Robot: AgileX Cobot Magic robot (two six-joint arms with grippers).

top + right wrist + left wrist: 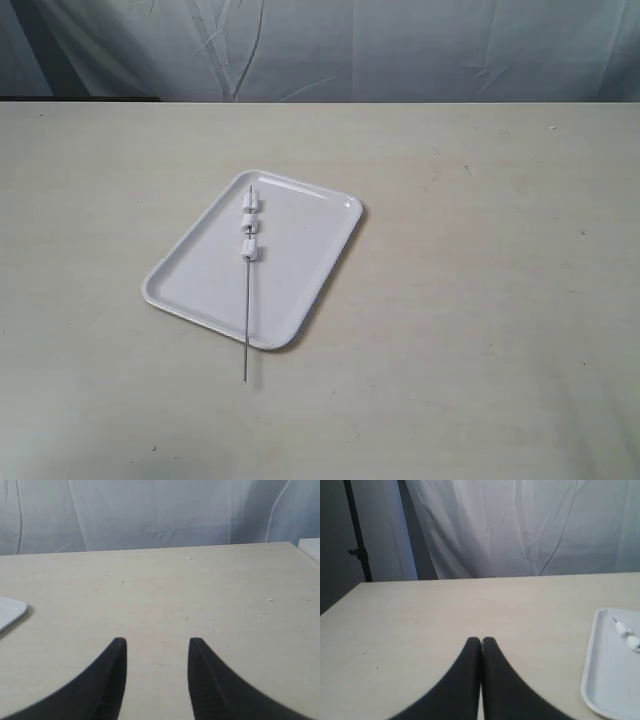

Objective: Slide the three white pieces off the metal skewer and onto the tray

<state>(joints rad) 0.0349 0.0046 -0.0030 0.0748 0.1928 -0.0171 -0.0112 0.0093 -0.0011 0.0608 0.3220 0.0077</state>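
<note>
Broadly, pale table (480,300) backed by seemingly creased white curtain (400,50); left fingers (465,680) pressed together, right fingers (107,685) spread.

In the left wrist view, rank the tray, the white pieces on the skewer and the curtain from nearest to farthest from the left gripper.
From the left gripper, which is shut:
1. tray: on the table, its rim nearest the gripper.
2. white pieces: on the skewer, farther in over the tray.
3. curtain: beyond the table's far edge.

Three white pieces (248,227), one skewer (246,310), one tray (200,280).
</note>
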